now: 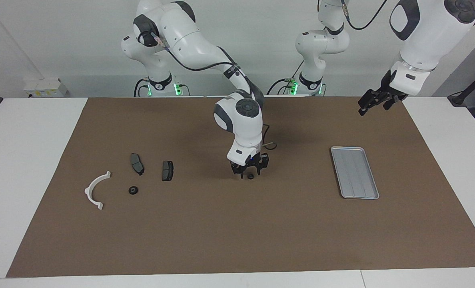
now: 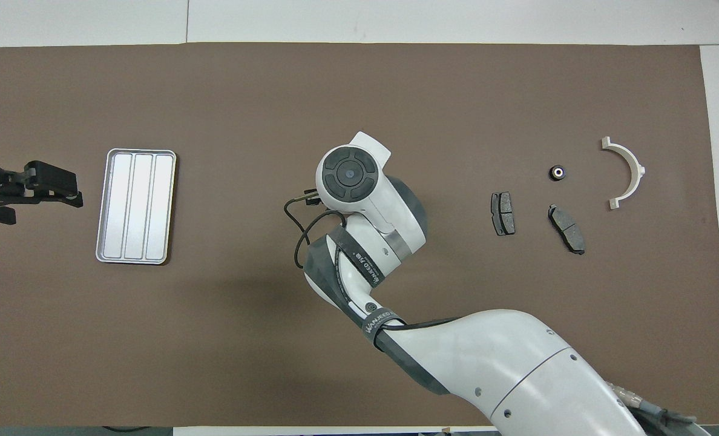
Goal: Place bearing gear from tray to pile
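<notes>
We are starting low in the facing frame, where the pile is lying toward the right arm's end of the worktop: a white half-ring bracket [image 1: 96,190], two dark brake pads [image 1: 137,163] above it in the frame, and one small black bearing gear [image 1: 132,190] sitting among them, just beside the bracket. We are judging that one gear is already delivered.

Moving up to the centre of the frame, a second bearing gear [image 1: 251,176] is resting on the brown mat [image 1: 237,240], well apart from both the pile and the tray. The right end effector [image 1: 250,173] is standing low over it, right at the gear. We cannot tell whether it is gripping the gear or merely bracketing it. In the overhead view the arm's wrist is hiding both. We are judging this gear to be mid-journey: off the tray, not yet at the pile, with the carry across to the pads left to do.

At about the same height, toward the left arm's end, the tray [image 1: 355,172] is lying flat, showing only its bare ribs; nothing is sitting in it.

In the upper corner above the tray, the left end effector [image 1: 375,103] is hanging in the air with its jaws wide and holding nothing, and that arm is waiting.
</notes>
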Controlling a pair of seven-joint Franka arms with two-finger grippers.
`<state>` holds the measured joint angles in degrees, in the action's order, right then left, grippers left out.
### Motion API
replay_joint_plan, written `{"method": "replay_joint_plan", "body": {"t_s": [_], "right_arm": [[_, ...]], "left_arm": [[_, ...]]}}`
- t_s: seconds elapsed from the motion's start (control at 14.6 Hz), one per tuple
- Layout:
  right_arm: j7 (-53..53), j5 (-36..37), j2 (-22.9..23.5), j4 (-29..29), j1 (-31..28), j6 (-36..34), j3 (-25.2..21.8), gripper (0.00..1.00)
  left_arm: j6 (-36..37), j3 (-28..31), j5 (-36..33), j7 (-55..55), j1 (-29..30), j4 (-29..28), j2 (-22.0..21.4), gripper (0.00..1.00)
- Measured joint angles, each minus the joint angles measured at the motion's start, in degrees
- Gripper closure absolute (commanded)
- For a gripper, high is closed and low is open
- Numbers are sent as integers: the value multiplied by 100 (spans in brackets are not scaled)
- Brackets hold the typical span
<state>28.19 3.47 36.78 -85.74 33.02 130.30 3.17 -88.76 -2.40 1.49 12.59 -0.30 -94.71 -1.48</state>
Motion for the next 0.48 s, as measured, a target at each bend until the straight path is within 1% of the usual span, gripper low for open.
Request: {"method": "replay_joint_plan", "body": {"t_s": [0.34, 0.41, 0.48], "right_arm": [[91, 0, 112, -4, 43, 156, 2, 31], [95, 0, 127, -4, 43, 158, 2, 36], [96, 0, 139, -5, 43, 168, 2, 44]], "left_arm": [[2, -31, 0, 0, -8, -6, 0, 0], [2, -35, 0, 0, -9, -6, 0, 0], [2, -37, 0, 0, -9, -7, 0, 0]]}}
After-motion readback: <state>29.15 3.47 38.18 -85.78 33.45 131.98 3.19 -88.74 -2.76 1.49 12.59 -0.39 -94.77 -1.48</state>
